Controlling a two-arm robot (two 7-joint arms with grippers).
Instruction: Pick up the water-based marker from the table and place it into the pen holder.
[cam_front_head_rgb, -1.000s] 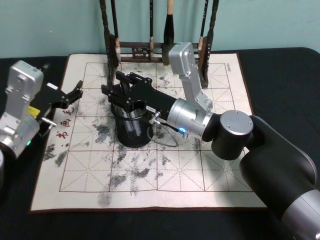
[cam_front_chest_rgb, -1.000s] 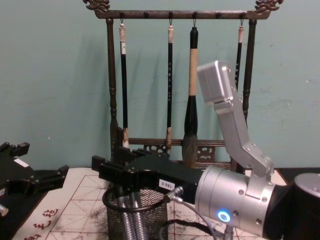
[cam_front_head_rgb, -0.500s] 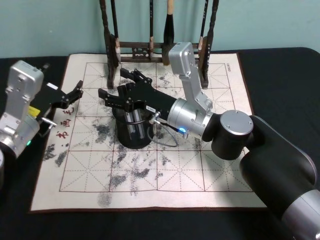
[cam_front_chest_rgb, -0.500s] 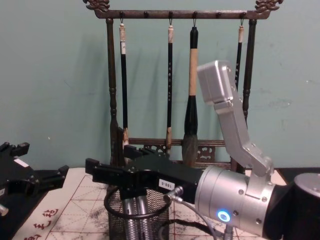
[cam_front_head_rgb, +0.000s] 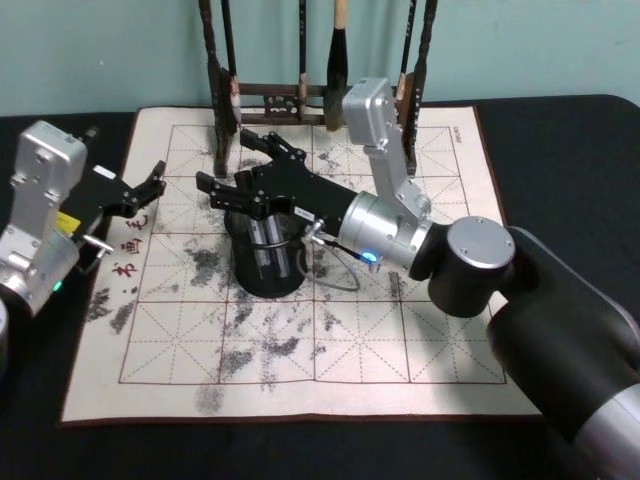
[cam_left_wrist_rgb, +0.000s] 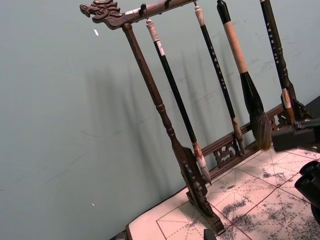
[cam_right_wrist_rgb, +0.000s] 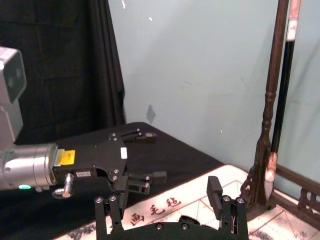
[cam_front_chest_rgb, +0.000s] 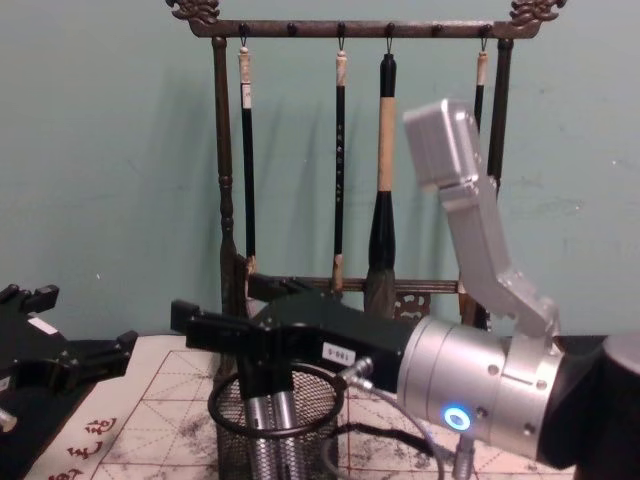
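Note:
The black mesh pen holder (cam_front_head_rgb: 266, 280) stands on the stained grid mat of the table (cam_front_head_rgb: 400, 340). Two grey barrels (cam_front_head_rgb: 264, 243) stand upright inside it, also seen through the mesh (cam_front_chest_rgb: 270, 445). I cannot tell which is the water-based marker. My right gripper (cam_front_head_rgb: 235, 165) hovers just above the holder's rim, toward the rack side, open with nothing between its fingers (cam_front_chest_rgb: 190, 318). In the right wrist view its fingertips (cam_right_wrist_rgb: 215, 190) are spread wide. My left gripper (cam_front_head_rgb: 150, 186) rests open at the mat's left edge, clear of the holder, and shows across from the right wrist (cam_right_wrist_rgb: 145, 157).
A tall dark wooden brush rack (cam_front_chest_rgb: 340, 30) with several hanging brushes (cam_front_chest_rgb: 383, 200) stands at the back of the mat, close behind the right gripper. The right arm's elbow (cam_front_head_rgb: 470, 265) lies across the mat's right half. The mat's front squares are free.
The right gripper's fingers spread apart over the holder, then the hand lifted slightly toward the rack. The grey barrels now stand free in the holder. The left arm has not moved.

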